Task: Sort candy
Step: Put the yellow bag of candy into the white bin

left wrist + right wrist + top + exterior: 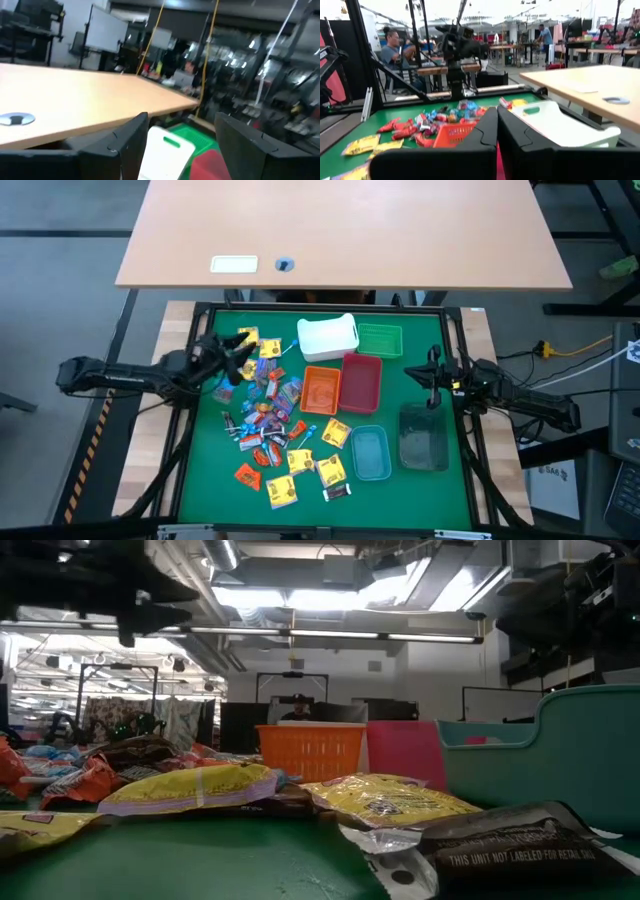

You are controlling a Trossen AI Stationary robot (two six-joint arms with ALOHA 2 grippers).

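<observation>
- The green mat (205,480) lies inside a dark frame. The candy (275,435) is heaped over its left half, from near the far-left corner down toward the near edge, and none of it lies in a bin.
- Bare mat shows along the left edge beside the heap and in the near-right corner.
- The left gripper (238,358) hangs above the far-left part of the heap, its fingers (125,145) partly open with nothing between them. In its wrist view it faces the white bin (327,338) and the green bin (380,339).
- The right gripper (433,380) sits over the mat's right edge, just beyond the clear bin (424,436), with its fingers (487,132) pressed together and holding nothing.
- The bins cluster right of the heap. White and green are farthest. The orange bin (320,390) and red bin (361,381) touch side by side at the centre. The teal bin (370,453) and the clear one are nearest.
- From above, every bin looks empty.
- A wooden desk (340,230) stands beyond the mat's far edge.
</observation>
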